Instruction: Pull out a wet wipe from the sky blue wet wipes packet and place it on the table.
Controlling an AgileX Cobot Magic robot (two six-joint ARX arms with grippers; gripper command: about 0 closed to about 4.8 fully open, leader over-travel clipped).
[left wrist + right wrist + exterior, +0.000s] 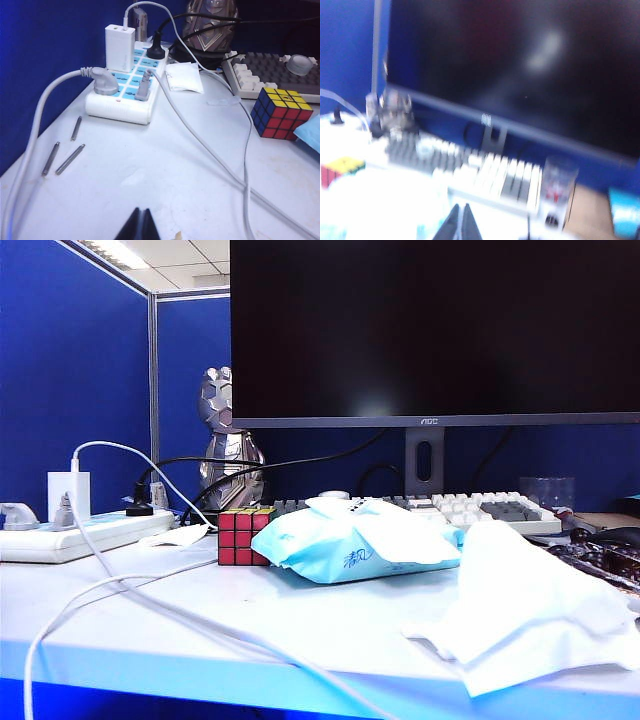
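1. The left gripper point(140, 225) shows only in the left wrist view, as two dark fingertips pressed together. It is fully closed, holds nothing, and hangs above a bare part of the table point(150, 170).
2. The right gripper point(460, 222) shows only in the blurred right wrist view. Its two dark tips meet with no gap, so it is closed and nothing is between them. It points toward the keyboard point(485, 175) and the dark monitor point(520, 65).
3. The sky blue wet wipes packet point(355, 540) lies flat on the table point(200, 630) near the middle, in front of the keyboard point(470, 508), with its white flap on top.
4. The wet wipe point(530, 605) lies crumpled on the table at the near right, just right of the packet. No gripper touches it.
5. A Rubik's cube point(243, 535) stands just beside the left end of the packet.
6. At the far left, a white power strip point(125, 95) carries several plugs, and white cables point(215, 155) run from it across the table.
7. Three small metal rods point(62, 155) lie near the power strip.
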